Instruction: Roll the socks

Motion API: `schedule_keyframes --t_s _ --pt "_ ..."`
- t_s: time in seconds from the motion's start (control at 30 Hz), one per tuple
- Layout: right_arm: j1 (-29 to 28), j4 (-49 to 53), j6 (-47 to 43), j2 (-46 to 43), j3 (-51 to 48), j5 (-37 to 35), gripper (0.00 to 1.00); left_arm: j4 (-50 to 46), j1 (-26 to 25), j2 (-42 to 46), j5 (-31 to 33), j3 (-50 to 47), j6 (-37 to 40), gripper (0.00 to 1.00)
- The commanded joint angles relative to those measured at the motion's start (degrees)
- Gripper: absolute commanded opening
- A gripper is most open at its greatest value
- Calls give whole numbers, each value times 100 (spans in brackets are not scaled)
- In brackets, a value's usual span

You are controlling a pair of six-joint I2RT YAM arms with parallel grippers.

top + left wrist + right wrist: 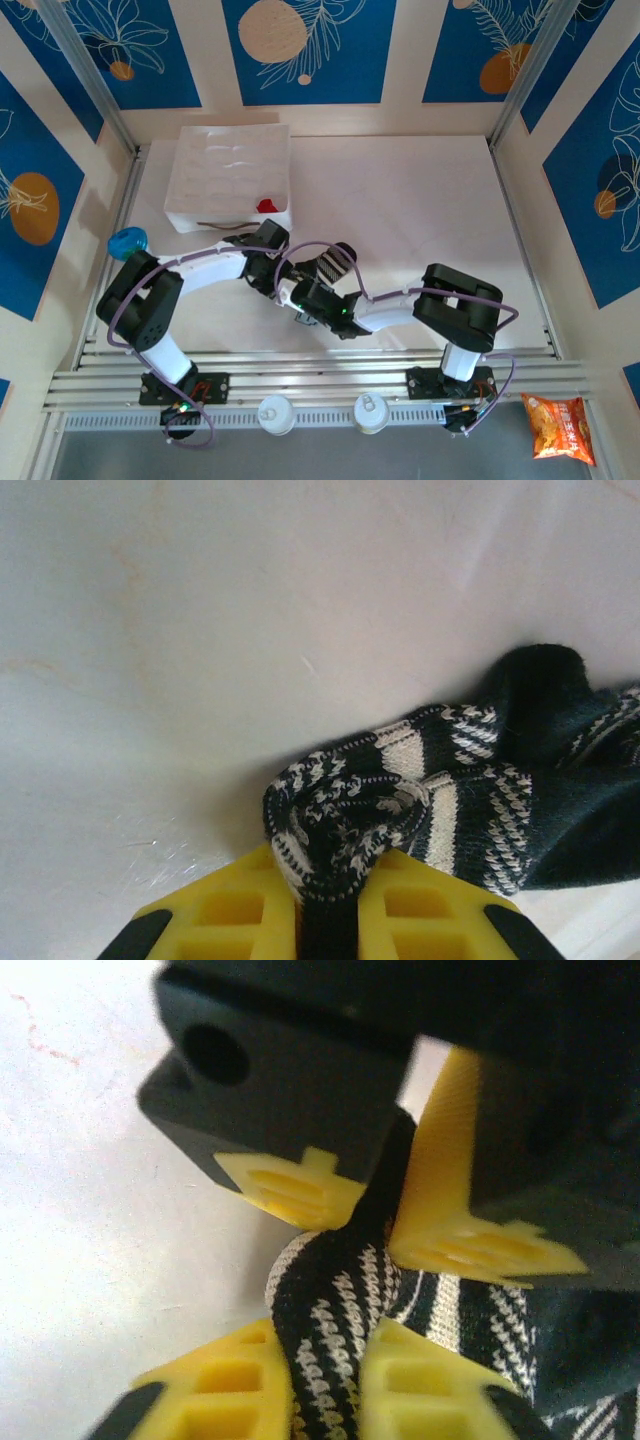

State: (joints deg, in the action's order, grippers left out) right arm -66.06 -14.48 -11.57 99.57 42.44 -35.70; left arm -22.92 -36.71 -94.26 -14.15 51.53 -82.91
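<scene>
The striped sock (pixel 420 800) is pinched tight by the left gripper (pixel 330 880) and the right gripper (pixel 325 1350), bunched up just in front of both.

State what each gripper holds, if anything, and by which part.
Both hold the striped sock. The left gripper pinches its bunched, patterned end. The right gripper pinches the same bunch from the opposite side.

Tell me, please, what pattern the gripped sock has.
The sock is black-and-white striped, clearest in the left wrist view.
</scene>
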Motion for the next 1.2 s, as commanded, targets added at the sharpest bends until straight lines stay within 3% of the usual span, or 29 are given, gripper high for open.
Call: schedule_keyframes --t_s 0.0,0.07,0.13,0.27,0.43,0.63,1.0,1.17 --pt "82 314 453 276 37 -10 0 -412 -74 -112 -363 -382 -322 16" --pt "142 493 872 245 -69 39 0 -348 -50 67 -388 -469 -475 23" --pt "201 508 1217 162 -258 300 0 -328 -26 320 -297 -517 -591 36" --pt "460 123 1912 89 -775 1451 0 -172 59 738 -117 -552 -728 59" --pt "983 -564 2761 141 -1279 2499 0 -82 157 893 11 -514 -410 66" --pt "1491 -668 3099 323 -1446 3331 0 710 177 1024 116 -808 19 67" --pt "2203 -1033 3650 687 -1584 4512 0 1673 130 500 15 -917 618 43" --pt "2547 -1073 3893 960 -1406 5227 0 1821 45 40 -70 -770 759 39"
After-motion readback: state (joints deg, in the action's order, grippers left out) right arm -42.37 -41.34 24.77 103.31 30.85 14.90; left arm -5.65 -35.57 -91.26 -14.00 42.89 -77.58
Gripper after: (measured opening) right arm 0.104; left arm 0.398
